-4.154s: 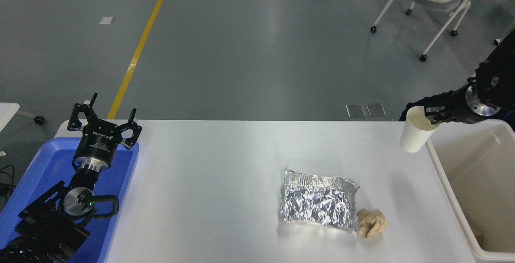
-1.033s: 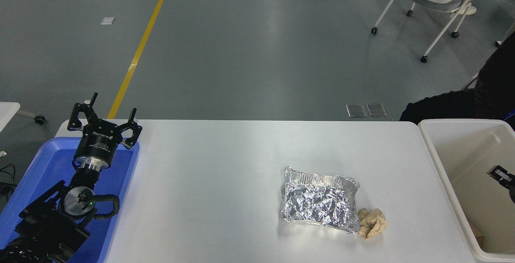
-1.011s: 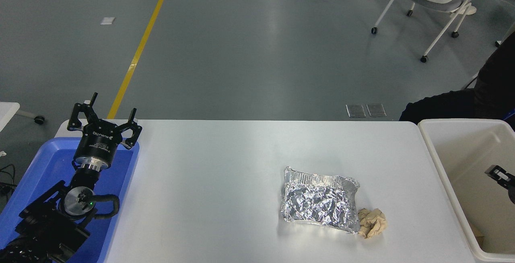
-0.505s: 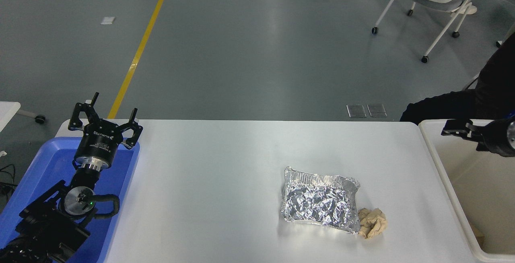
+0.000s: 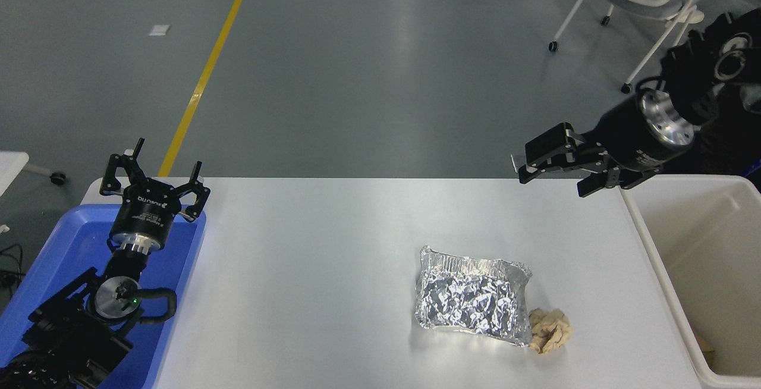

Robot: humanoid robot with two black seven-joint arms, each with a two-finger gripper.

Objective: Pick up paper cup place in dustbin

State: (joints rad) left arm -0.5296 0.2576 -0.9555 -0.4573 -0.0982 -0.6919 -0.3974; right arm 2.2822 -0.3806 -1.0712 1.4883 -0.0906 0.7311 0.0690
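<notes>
Over the surface's [image 5: 333, 246] far right edge, the right hand [image 5: 556, 169] hangs spread and empty beside the dustbin [image 5: 654, 258]. No paper cup shows, so it probably lies inside the bin. A careless sweep might knock the foil tray [image 5: 469, 297]; the left hand [image 5: 153, 184] rests spread, lower left.

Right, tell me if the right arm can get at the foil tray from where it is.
Probably yes. The right end effector hangs open above the table's far edge, and nothing stands between it and the foil tray; only the paper wad touches the tray's near right corner.
</notes>
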